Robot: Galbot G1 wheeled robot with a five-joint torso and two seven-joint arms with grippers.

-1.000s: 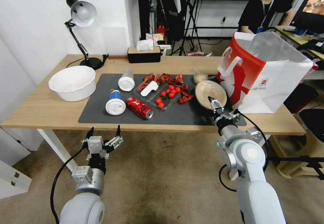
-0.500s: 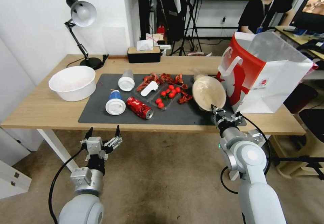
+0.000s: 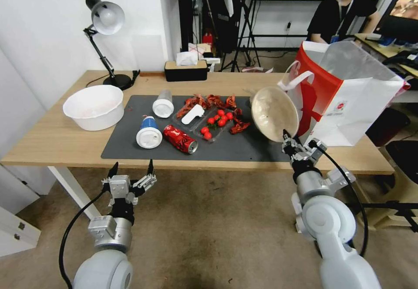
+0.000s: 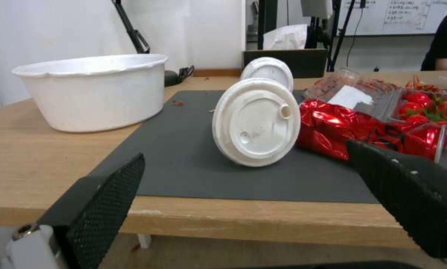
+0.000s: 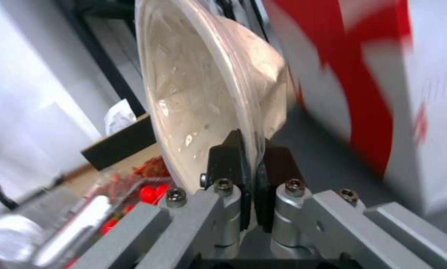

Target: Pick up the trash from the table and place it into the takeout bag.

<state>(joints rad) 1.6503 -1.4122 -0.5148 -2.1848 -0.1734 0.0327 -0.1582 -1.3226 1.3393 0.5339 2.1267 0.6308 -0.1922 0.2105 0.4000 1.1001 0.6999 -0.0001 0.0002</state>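
My right gripper (image 3: 289,138) (image 5: 251,157) is shut on the rim of the beige round bowl (image 3: 273,113) (image 5: 193,97), which hangs tilted on edge above the mat's right end, just left of the takeout bag (image 3: 344,93) (image 5: 383,74). Lying on the dark mat (image 3: 226,147) are a blue cup (image 3: 148,133) (image 4: 256,121), a clear cup (image 3: 163,104) (image 4: 268,71) and a red soda can (image 3: 180,139) (image 4: 341,129). Below the table's front edge, my left gripper (image 3: 130,171) (image 4: 263,201) is open and faces the blue cup's lid.
A large white bowl (image 3: 93,106) (image 4: 91,89) sits on the table (image 3: 52,143) at the left. A clear tray of cherry tomatoes (image 3: 215,123) and red crayfish shells (image 3: 209,101) lie mid-mat. A desk lamp (image 3: 104,23) and a tissue box (image 3: 186,69) stand at the back.
The right gripper has lifted the bowl off the mat and carried it up and right toward the bag, tilting it onto its edge. The left arm has barely moved.
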